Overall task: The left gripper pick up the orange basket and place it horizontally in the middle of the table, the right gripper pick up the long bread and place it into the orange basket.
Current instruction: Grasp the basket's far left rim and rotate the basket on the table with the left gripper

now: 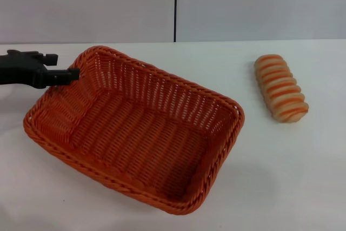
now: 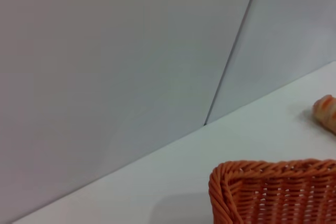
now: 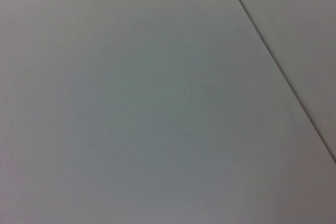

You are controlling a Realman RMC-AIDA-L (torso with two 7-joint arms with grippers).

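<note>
Head view: the white table (image 1: 281, 177) meets a grey panelled wall (image 1: 243, 4). The left gripper (image 1: 67, 75) touches the orange basket (image 1: 135, 128) at its left rim; whether it grips, I cannot tell. The long bread (image 1: 280, 87) lies well apart, to the right.

Left wrist view: a basket corner (image 2: 273, 192), a bread end (image 2: 326, 113), table and wall.

Right wrist view: only grey wall (image 3: 131, 103).

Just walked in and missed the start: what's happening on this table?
The robot's left hand is at the far-left rim of the orange basket, which sits skewed on the white table and holds nothing. The long bread lies apart, to the basket's right, untouched. The right hand is out of sight; its camera shows only a blank wall.
</note>
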